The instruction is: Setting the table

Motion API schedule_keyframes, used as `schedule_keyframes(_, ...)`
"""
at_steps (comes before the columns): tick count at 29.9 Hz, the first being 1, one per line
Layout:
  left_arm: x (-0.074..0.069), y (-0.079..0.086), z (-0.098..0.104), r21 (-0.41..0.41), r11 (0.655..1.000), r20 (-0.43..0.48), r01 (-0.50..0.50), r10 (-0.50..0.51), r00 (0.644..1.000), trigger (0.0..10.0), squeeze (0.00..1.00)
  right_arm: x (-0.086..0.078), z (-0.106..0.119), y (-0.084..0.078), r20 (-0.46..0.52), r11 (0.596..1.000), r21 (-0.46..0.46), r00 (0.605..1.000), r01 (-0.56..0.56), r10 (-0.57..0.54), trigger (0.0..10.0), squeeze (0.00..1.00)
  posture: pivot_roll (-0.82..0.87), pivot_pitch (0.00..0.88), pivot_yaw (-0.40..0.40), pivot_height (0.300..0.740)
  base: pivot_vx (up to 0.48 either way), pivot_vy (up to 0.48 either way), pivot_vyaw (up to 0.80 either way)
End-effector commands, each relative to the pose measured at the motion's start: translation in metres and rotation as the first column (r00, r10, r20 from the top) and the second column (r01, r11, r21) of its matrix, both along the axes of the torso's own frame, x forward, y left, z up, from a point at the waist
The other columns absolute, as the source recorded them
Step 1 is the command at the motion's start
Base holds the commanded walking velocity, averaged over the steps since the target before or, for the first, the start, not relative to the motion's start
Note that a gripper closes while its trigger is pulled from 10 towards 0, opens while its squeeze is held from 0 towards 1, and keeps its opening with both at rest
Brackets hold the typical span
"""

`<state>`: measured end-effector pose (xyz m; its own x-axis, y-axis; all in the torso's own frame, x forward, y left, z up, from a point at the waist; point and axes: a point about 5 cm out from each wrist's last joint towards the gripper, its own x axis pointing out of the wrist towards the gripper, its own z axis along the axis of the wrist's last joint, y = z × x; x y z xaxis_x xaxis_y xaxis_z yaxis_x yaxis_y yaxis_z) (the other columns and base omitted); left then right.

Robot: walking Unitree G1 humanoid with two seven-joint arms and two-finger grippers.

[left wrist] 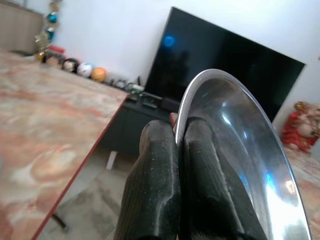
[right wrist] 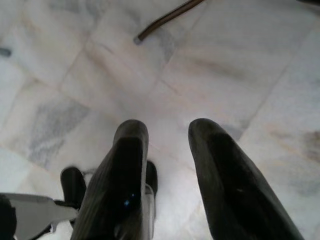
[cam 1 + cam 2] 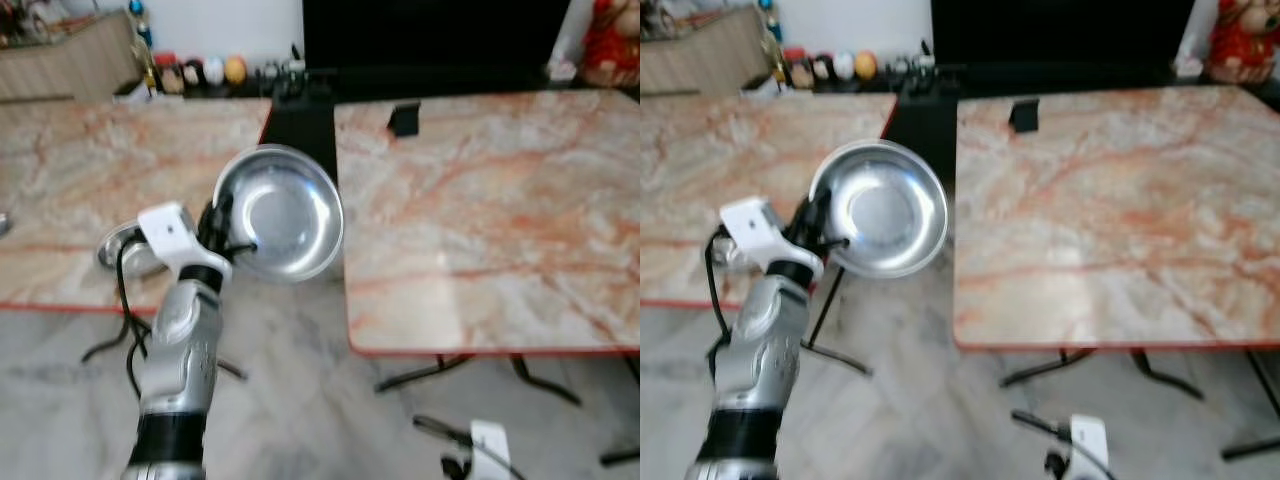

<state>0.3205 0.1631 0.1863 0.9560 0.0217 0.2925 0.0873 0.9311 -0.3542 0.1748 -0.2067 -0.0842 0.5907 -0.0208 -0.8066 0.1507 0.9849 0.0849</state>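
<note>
- Left eye view: steel bowl [image 3: 280, 212] held up over the gap between the two marble benches, tipped so its hollow faces the camera, pinched at its near-left rim by the left gripper [image 3: 222, 235]. A second steel dish [image 3: 128, 250] lying on the left bench [image 3: 60, 180], near its front edge. Right bench [image 3: 500, 220] bare apart from a small dark stand [image 3: 404, 118] at its far-left edge.
- Right eye view: same scene; right gripper [image 3: 1065, 462] low over the floor, idle.
- Left wrist view: jaws pressed together on the bowl's rim, one finger inside the hollow and one outside. Best kept clamped firmly, since a thin, slick rim is likely to slip or swing.
- Right wrist view: jaws spread, holding nothing, marble floor [image 2: 210, 65] beneath.
- For the step in hand, judged: carry to the right, level the bowl before lowering, set it well inside the right bench's near-left edge, release only once the base rests flat.
</note>
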Motion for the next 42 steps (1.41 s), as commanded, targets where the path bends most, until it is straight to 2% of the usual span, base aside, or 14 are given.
schedule_keyframes(1, -0.0012, 0.0032, 0.0075, -0.005, 1.000, 0.036, -0.013, 0.013, 0.999, 10.0, 0.00, -0.0005, -0.0008, 0.0030, -0.004, 1.000, 0.012, 1.000, 0.006, -0.006, 10.0, 0.00, -0.07, 0.000, 0.042, 0.740, 0.000, -0.401, 0.00)
schedule_keyframes(38, -0.0015, -0.0019, 0.0042, -0.014, 0.999, 0.029, 0.034, -0.033, 0.999, 10.0, 0.00, -0.0007, -0.0008, 0.0027, -0.003, 1.000, 0.010, 1.000, 0.003, -0.003, 10.0, 0.00, -0.08, 0.000, 0.038, 0.740, 0.000, -0.401, 0.00)
schedule_keyframes(42, -0.0010, -0.0027, 0.0031, -0.010, 0.999, 0.023, 0.050, -0.050, 0.999, 10.0, 0.00, -0.0012, -0.0010, 0.0027, -0.004, 1.000, 0.010, 1.000, 0.002, -0.002, 10.0, 0.00, -0.08, 0.000, 0.040, 0.740, 0.000, -0.089, 0.00)
